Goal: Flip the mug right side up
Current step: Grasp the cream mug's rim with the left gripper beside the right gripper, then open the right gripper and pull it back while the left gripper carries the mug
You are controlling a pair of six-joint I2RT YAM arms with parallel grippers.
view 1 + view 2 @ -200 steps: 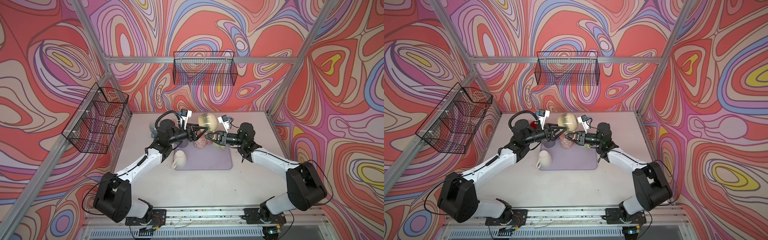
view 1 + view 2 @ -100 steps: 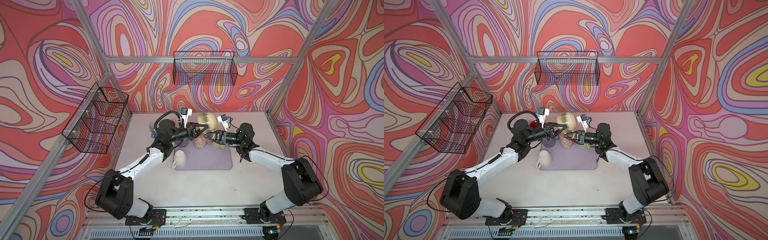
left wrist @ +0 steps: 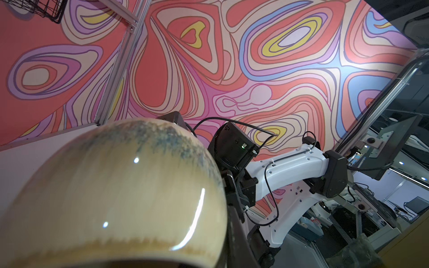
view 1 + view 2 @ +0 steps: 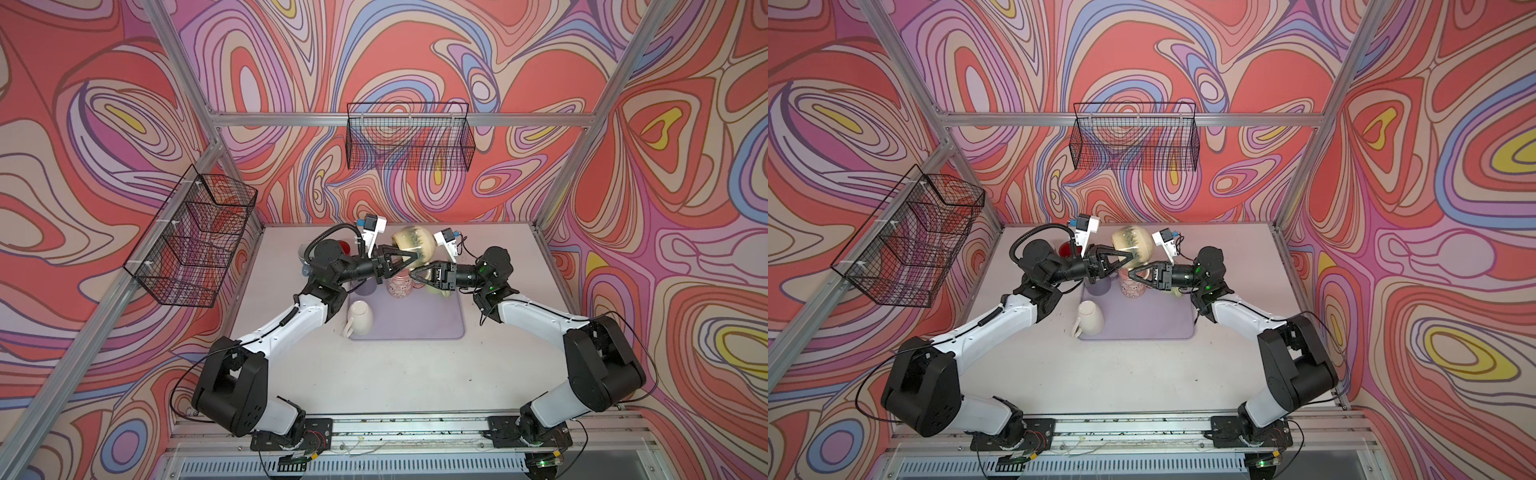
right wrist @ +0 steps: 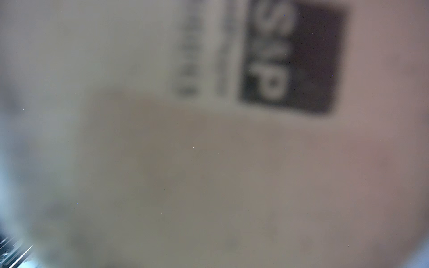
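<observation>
While left jaws clamp the mug (image 4: 415,241), a label (image 5: 287,58) reads "SIP"; right jaws unclear.

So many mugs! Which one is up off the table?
The round cream mug with blue-green streaks, held in mid-air in the jaws of the left gripper. The pink mug and the white mug sit on the lilac mat.

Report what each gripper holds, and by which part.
The left gripper is shut on the cream mug, held in the air; which part it grips is hidden. Whether the right gripper holds anything cannot be told.
</observation>
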